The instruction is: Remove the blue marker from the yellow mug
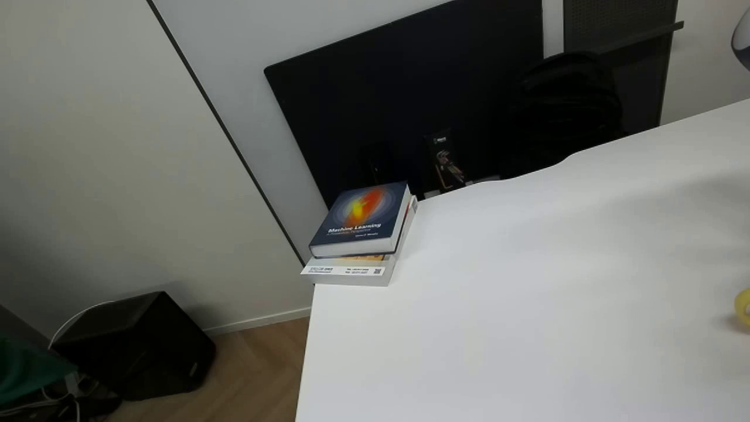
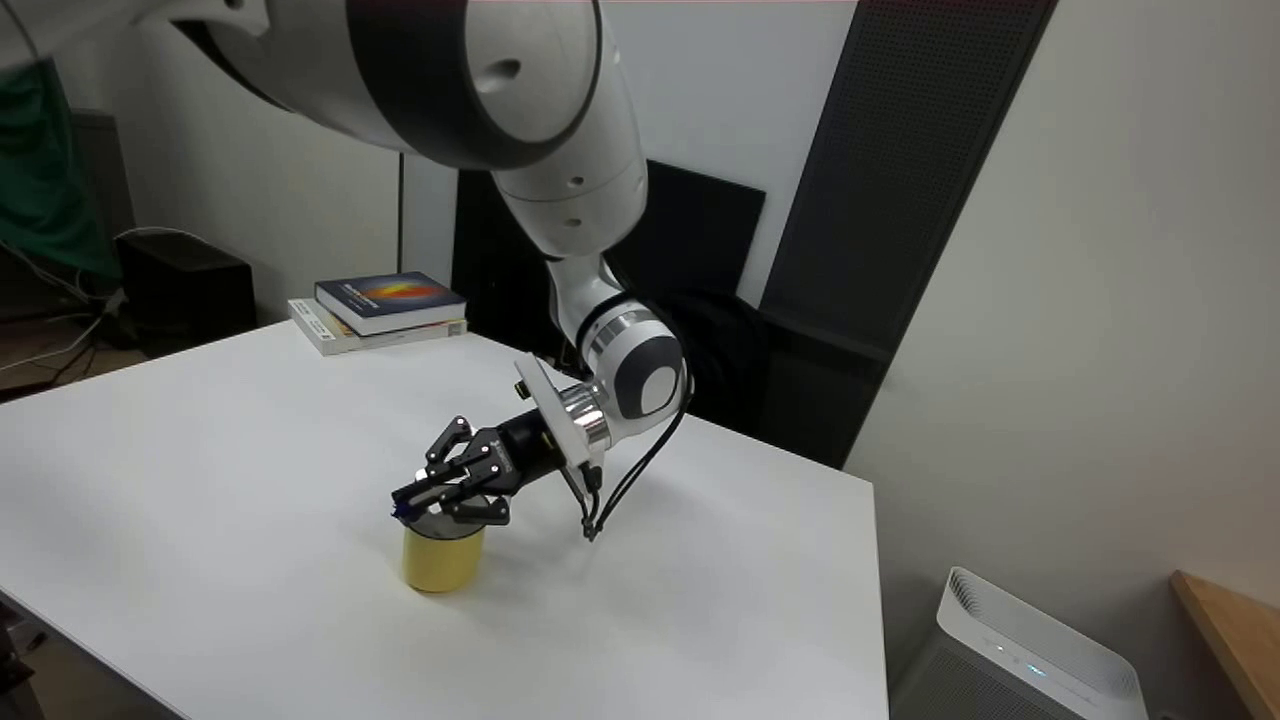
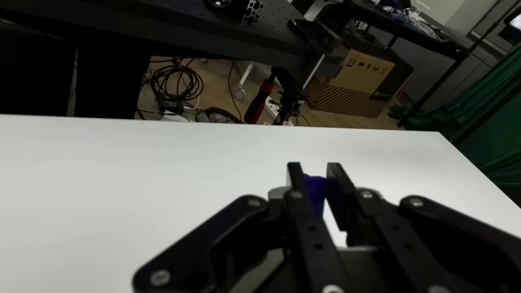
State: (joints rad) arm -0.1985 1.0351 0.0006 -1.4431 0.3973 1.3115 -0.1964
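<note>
Books [image 1: 362,221] lie stacked near a corner of the white table [image 1: 498,328] in an exterior view. Over the mouth of the upright yellow mug [image 2: 442,563], the gripper [image 2: 405,499] hangs at a slant in an exterior view. In the wrist view it pinches the blue marker [image 3: 316,188]; whether that is clear of the mug, I cannot tell.

A yellow mug [image 2: 443,562] and (well apart from it) two stacked books [image 2: 385,318] are carried by the white table [image 2: 700,600].
</note>
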